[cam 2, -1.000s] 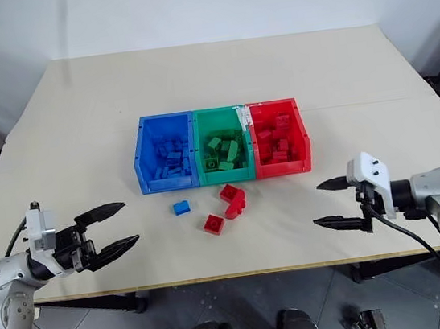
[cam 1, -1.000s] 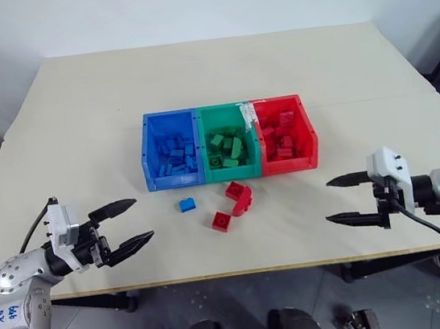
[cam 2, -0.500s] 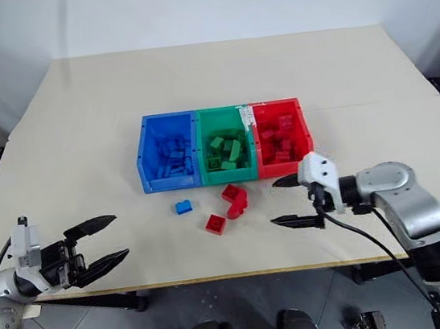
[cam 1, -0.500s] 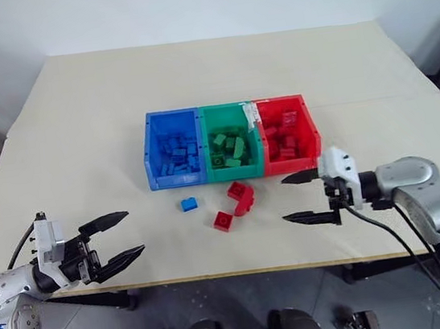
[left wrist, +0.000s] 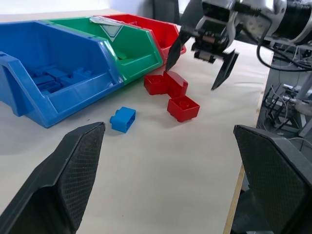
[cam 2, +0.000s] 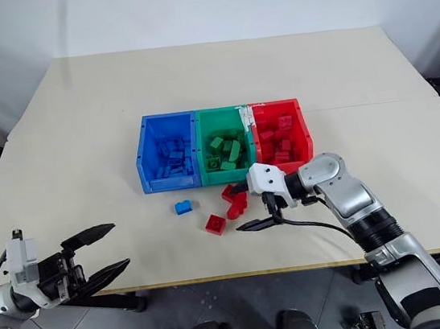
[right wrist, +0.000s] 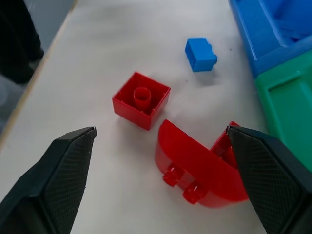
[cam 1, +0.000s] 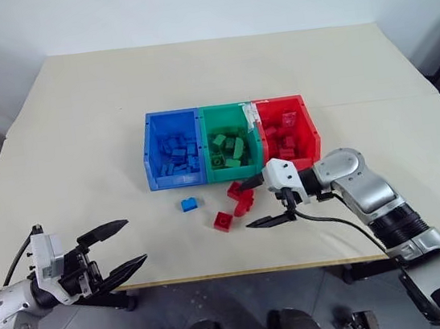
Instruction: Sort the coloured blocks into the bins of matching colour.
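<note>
Three joined bins stand mid-table: blue, green and red, each holding several blocks of its own colour. In front of them lie a small blue block, two square red blocks and a larger curved red block. My right gripper is open, its fingers on either side of the curved red block without touching it. One square red block lies just beyond. My left gripper hangs open and empty at the table's front left edge.
The cream table stretches bare behind the bins and to both sides. Its front edge runs close below the loose blocks. A black cable trails from the right wrist along the table's front.
My right gripper has swept left along the front of the table, from the right side to the red blocks, tilting down. The left gripper has drawn back slightly toward the table's edge.
</note>
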Motion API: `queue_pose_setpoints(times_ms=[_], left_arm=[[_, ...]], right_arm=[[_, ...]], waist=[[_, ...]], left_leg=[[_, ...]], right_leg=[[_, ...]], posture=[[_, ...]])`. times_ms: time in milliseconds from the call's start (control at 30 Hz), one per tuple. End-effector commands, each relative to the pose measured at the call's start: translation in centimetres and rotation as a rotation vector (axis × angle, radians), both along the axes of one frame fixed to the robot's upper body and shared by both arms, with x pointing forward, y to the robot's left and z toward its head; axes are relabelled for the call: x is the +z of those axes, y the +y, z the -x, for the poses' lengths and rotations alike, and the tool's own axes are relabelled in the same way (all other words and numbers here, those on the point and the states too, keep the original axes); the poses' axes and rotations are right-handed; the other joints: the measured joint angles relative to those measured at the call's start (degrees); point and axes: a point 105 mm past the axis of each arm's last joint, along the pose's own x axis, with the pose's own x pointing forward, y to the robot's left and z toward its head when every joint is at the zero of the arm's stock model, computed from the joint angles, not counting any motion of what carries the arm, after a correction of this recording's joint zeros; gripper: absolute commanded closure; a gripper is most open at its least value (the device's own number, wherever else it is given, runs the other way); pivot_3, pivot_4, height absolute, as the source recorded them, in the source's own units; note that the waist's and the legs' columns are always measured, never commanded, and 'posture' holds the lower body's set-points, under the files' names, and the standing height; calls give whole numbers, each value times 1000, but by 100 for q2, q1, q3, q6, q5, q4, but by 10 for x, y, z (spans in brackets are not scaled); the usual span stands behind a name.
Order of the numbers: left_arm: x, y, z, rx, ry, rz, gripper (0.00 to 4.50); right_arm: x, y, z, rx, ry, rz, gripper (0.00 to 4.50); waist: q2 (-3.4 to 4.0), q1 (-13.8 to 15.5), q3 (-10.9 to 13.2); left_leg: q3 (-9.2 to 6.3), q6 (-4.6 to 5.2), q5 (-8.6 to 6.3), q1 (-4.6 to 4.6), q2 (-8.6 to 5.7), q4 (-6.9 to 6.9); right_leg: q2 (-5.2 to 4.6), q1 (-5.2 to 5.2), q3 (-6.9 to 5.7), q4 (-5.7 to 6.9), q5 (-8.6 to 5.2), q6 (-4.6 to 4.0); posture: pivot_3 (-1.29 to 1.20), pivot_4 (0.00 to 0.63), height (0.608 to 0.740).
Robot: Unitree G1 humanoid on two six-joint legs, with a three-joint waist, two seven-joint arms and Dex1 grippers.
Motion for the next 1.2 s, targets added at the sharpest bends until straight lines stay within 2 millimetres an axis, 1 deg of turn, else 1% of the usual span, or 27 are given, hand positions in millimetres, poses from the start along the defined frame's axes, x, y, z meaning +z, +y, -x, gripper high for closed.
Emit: queue_pose_setpoints(times_ms=[33,133,233,467,600,733,933,1033,1133,1200], left_arm=[[10,0,3,13,-49,10,0],[10,-1,3,19,-50,12,0],[10,-1,2,25,-53,12,0],[11,-3,-2,34,-61,17,0],[12,-3,-4,39,-66,23,0],[11,-4,-6,38,-67,23,0],[12,-4,-9,42,-73,22,0],[12,-5,-9,43,-74,22,0],[12,-5,-8,43,-72,23,0],[12,-5,-9,43,-71,23,0]], right_arm=[[-2,1,-5,36,-35,31,33],[-9,-4,-7,58,-34,87,33],[-12,-9,-8,70,-34,130,33],[-13,-22,-10,73,-34,201,33],[-11,-29,-8,83,-23,221,33],[-14,-34,-6,88,-16,265,33],[-12,-23,-13,55,-33,201,33],[-7,-12,-14,40,-9,121,33],[-5,-6,-10,45,38,73,653],[-4,-5,-10,32,50,60,1259]], waist=[[1,-16,0],[0,-32,0],[0,-46,0],[0,-75,-1],[-2,-76,-1],[4,-109,2],[3,-113,1],[3,-127,1],[6,-123,3],[6,-111,3]], left_leg=[[0,0,0,0,0,0],[-2,0,0,2,1,1],[-5,0,0,2,1,2],[-12,0,0,4,1,2],[-20,0,0,2,0,4],[-15,-1,0,0,1,4],[-15,-3,-1,2,4,4],[-14,-4,-1,2,5,4],[-14,-5,-1,1,6,3],[-14,-5,-1,0,5,4]], right_leg=[[1,0,0,1,0,0],[2,2,-2,3,0,0],[2,3,-4,4,0,0],[0,7,-5,6,0,0],[-1,10,-9,5,0,0],[0,7,-8,2,0,0],[3,7,-10,3,0,0],[4,6,-10,3,0,0],[4,4,-9,4,0,0],[3,4,-8,5,0,0]], posture=[[0,150,740],[0,150,740],[0,150,740],[0,150,740],[0,150,740],[0,150,740],[0,150,740],[0,150,740],[0,150,740],[0,150,740]])
